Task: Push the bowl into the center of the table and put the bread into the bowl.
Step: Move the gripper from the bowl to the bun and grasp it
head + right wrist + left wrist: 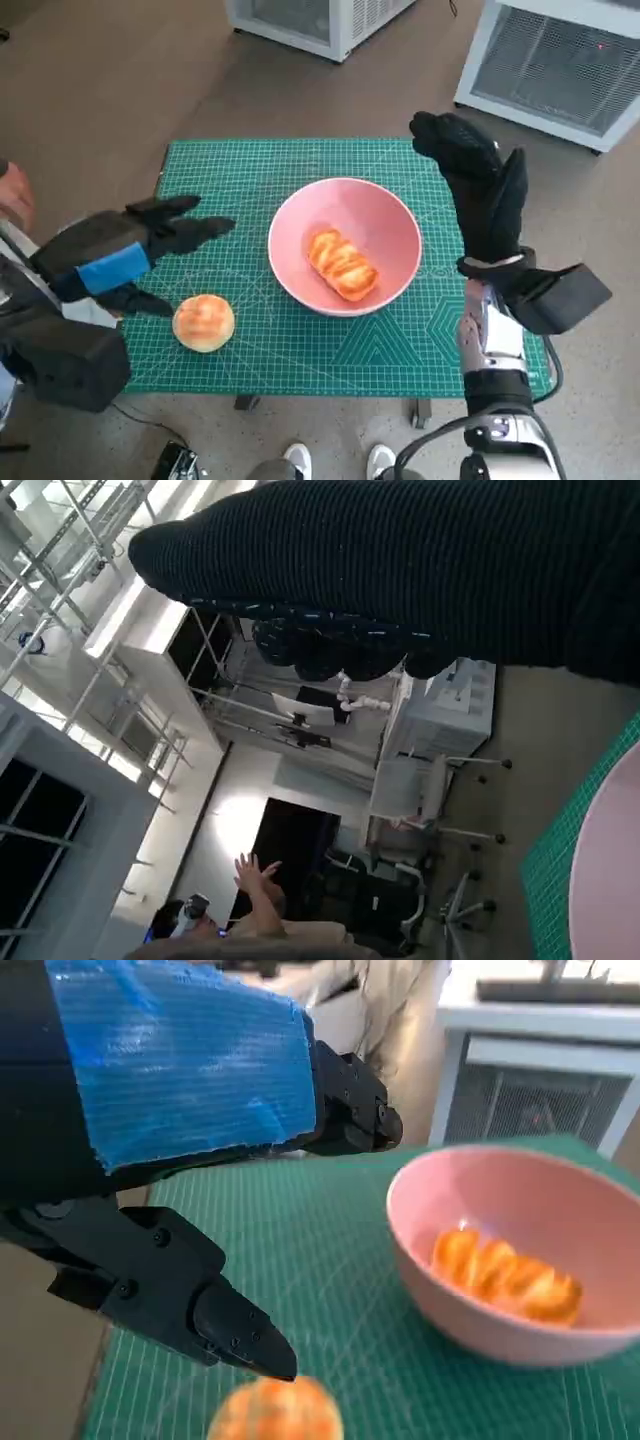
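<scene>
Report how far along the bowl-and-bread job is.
Done, by the look of it: the pink bowl sits near the middle of the green mat, and one long bread lies inside it. In hand: nothing; the left hand is open just above the round bun, and the right hand is raised beside the bowl, holding nothing. Left: the bun is on the mat outside the bowl, if it goes in too.

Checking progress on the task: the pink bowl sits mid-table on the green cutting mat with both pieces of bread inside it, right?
Not quite. The pink bowl on the green cutting mat holds only one piece, the long glazed bread. The round bun lies on the mat beside the left hand, as the head view shows.
</scene>
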